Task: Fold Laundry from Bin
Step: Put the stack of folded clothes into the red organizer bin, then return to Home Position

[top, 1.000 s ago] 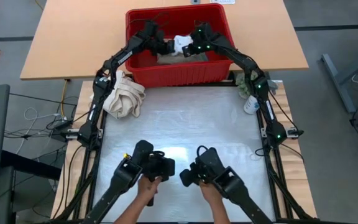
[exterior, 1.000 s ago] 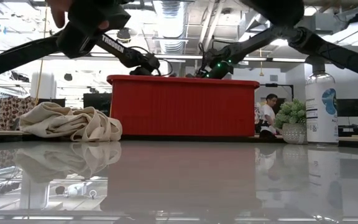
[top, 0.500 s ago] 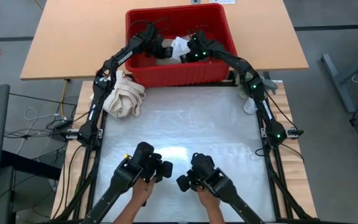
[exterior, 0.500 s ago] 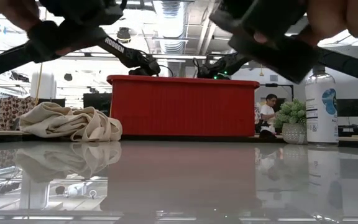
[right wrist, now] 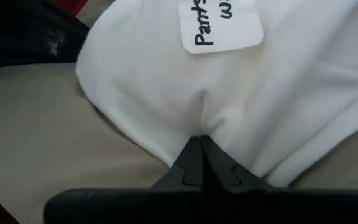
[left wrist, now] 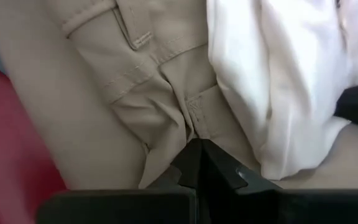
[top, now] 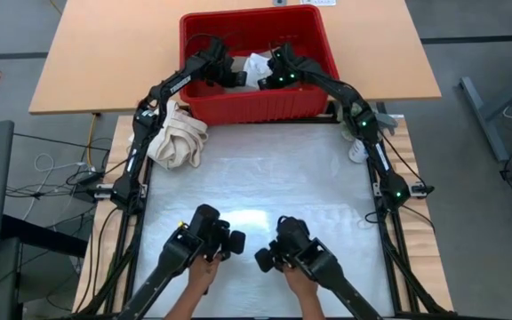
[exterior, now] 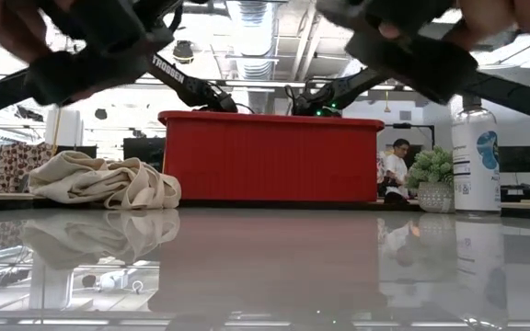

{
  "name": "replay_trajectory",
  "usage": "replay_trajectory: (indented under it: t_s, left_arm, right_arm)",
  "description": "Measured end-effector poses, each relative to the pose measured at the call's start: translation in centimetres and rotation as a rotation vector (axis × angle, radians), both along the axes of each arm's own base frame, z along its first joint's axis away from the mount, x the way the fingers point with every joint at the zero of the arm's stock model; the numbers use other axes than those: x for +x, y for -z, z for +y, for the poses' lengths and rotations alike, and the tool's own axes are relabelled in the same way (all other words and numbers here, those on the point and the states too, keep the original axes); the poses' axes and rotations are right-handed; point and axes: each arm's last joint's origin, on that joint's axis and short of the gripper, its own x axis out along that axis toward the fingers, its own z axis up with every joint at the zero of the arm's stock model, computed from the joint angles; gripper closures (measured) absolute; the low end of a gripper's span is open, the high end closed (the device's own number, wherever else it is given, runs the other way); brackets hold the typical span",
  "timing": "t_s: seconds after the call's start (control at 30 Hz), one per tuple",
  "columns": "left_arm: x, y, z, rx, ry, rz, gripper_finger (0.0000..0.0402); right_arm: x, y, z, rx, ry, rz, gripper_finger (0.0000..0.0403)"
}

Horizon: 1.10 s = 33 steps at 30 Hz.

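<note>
Inside the red bin [top: 254, 100], the left gripper [left wrist: 194, 152] has its fingers pinched on the khaki trousers [left wrist: 104, 93], and the right gripper [right wrist: 201, 149] has its fingers pinched on a white cloth [right wrist: 229, 93] with a label. Nothing lies folded on the desk [top: 256, 178] yet; all the folding remains. A cream canvas bundle [top: 178, 135] sits beside the bin, near the left arm.
</note>
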Motion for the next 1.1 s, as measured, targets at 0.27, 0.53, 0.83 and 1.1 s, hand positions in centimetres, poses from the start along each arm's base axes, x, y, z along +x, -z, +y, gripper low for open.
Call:
replay_trajectory:
  t_s: [0.27, 0.53, 0.83, 1.1]
  left_arm:
    - [0.0, -3.8, 0.5, 0.089, -0.032, -0.055, 0.0401]
    - [-1.1, -8.0, -0.2, 0.155, -0.017, -0.165, 0.037]
    - [-3.7, -19.9, -4.2, 0.405, 0.052, -0.454, 0.0316]
    - [-6.5, -29.5, -12.2, 0.63, 0.173, -0.572, 0.0321]
  right_arm:
    - [-1.1, -3.4, -0.2, -0.075, 0.013, -0.066, 0.0356]
    - [-3.6, -8.7, -0.1, -0.215, 0.036, -0.123, 0.0345]
    - [-9.1, -21.1, 4.4, -0.529, 0.003, -0.24, 0.0336]
    - [-13.9, -29.8, 12.0, -0.701, -0.097, -0.376, 0.0336]
